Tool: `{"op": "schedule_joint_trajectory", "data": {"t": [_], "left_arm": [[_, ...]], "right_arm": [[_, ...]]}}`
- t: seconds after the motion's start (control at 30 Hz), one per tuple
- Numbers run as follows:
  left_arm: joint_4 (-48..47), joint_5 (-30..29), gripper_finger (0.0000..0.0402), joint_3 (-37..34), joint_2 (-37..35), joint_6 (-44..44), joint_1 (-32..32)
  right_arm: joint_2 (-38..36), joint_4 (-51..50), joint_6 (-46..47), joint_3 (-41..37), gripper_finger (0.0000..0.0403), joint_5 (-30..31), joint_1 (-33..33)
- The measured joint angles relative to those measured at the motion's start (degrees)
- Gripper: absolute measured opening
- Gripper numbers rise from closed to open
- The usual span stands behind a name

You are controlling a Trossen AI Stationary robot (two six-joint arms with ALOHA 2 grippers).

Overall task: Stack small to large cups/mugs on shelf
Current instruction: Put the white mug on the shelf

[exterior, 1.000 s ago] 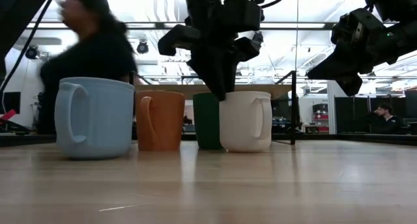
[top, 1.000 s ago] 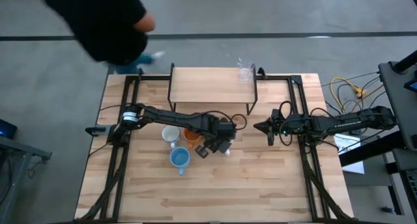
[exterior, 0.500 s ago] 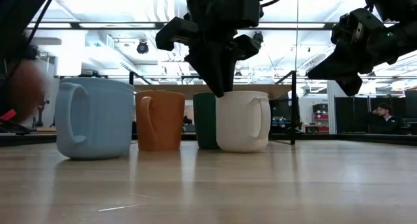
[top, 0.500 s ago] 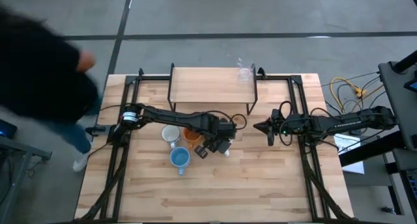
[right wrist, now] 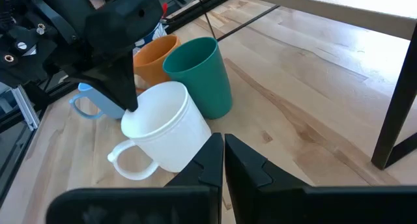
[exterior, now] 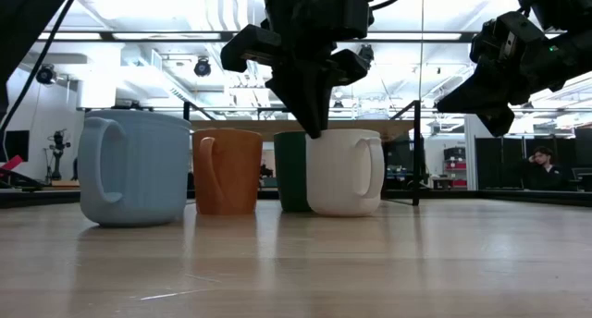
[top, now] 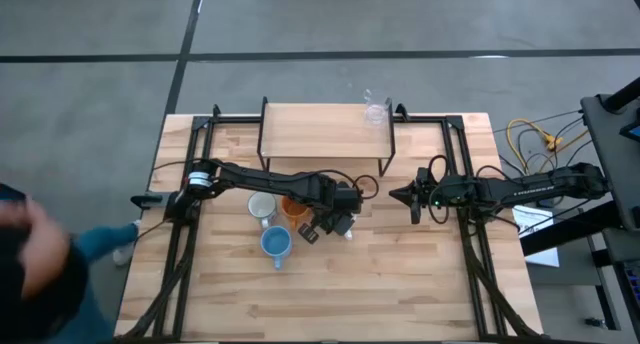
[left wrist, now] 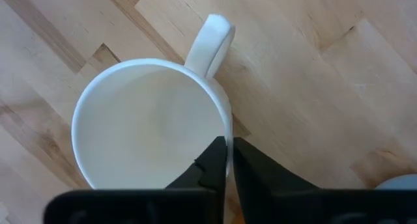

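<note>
Table [top: 400,284] carries the shelf [top: 320,129] at its far edge, and the cups stand grouped near the centre.

Progress, as judged: early. Only 1 item, the glass [top: 377,111], stands on the shelf top, near its right end. No stack is visible. 5 items remain on the table: blue mug [exterior: 132,167], white mug [exterior: 344,172], orange mug [exterior: 227,170], green cup [exterior: 292,170] and 1 further white mug [top: 262,206] seen only from above. All 5 still need moving.

Left gripper [left wrist: 229,160] is over the white mug. Its fingers are closed on the rim wall, just beside the handle [left wrist: 210,42], 1 finger inside and 1 outside. The mug base appears to rest on the table in the low view, so lifting is judged not yet begun.

Right gripper [right wrist: 223,157] is closed and holds nothing. It hangs above the table, well right of the cup group.
</note>
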Motion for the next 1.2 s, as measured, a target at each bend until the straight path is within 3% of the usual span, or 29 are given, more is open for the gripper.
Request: {"op": "schedule_joint_trajectory", "data": {"t": [1.2], "left_arm": [[-1.8,-1.2,0.0000,0.6,-0.2,-0.5,0.0]], "right_arm": [[0.0,-0.3,0.2,0.0,0.0008,0.0,0.0]]}}
